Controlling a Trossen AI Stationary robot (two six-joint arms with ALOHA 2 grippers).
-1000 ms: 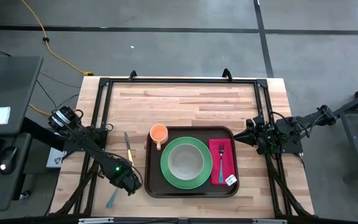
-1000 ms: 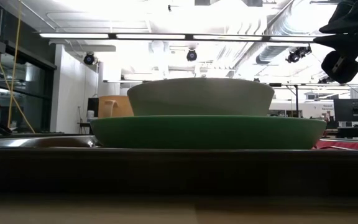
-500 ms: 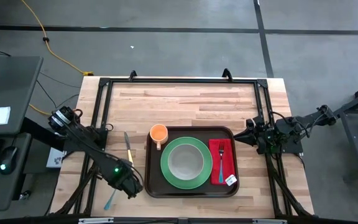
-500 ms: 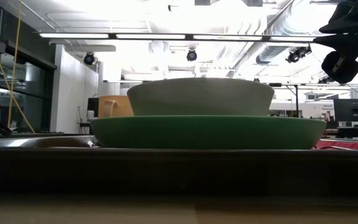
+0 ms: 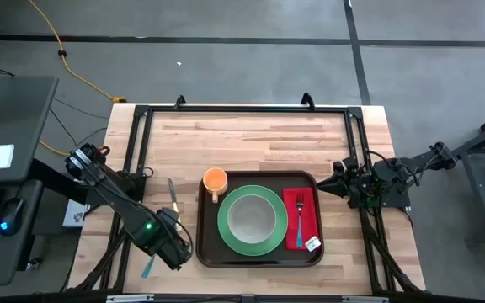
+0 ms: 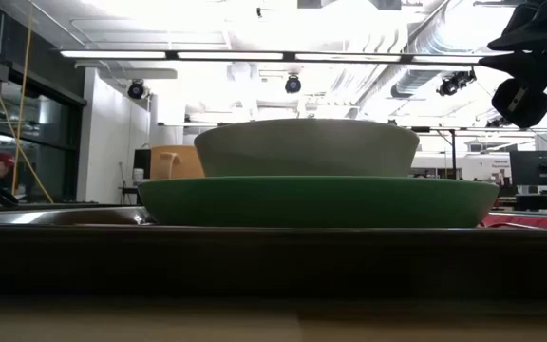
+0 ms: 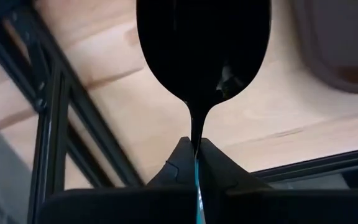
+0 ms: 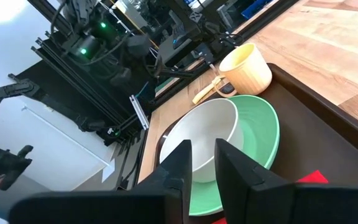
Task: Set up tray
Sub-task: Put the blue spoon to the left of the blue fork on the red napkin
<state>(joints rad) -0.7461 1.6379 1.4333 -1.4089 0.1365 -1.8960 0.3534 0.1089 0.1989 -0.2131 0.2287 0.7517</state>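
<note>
Left end effector [image 5: 160, 250], lower left of the high view, pinches a spoon [image 7: 202, 59] by its handle beside the tray [image 5: 211, 251] at lower centre. Next, I judge, it carries the spoon onto the tray.

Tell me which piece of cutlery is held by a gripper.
The blue-handled spoon, clamped by the left gripper left of the tray. The fork lies on the napkin; the knife lies on the table.
</note>
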